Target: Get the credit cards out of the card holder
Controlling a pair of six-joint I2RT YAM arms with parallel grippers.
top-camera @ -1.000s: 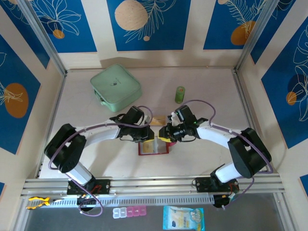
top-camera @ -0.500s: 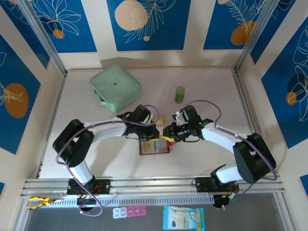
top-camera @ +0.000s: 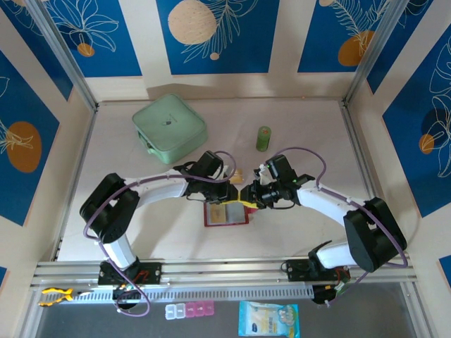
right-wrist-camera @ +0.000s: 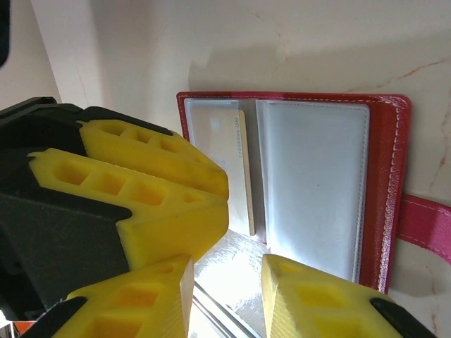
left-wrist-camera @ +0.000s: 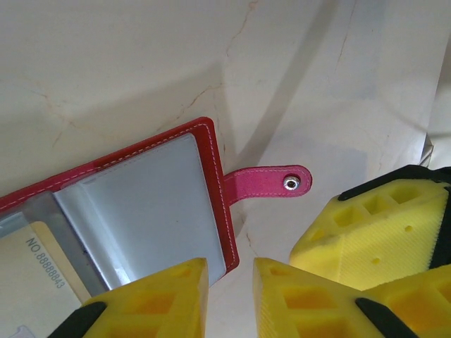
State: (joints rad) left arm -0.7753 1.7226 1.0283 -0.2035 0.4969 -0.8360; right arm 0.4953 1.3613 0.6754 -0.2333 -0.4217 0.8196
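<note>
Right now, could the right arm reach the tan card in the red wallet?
Probably yes: the wallet lies open, the card partly exposed ahead of the right gripper; the left gripper crowds close.

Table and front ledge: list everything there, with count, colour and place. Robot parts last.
card holder: one, dark red, open on the table, near centre.
card: one visible, tan, in the card holder's sleeves.
tan piece: one, just beyond the grippers; too hidden to name.
square case: one, mint green, far left.
small container: one, green, far centre.
pill organiser: one, white and pink, front ledge.
packet: one, blue, right of the organiser.
tool: one, yellow, ledge's left end.
left gripper: yellow fingers, at the holder's strap edge.
right gripper: yellow fingers, over the holder.
</note>
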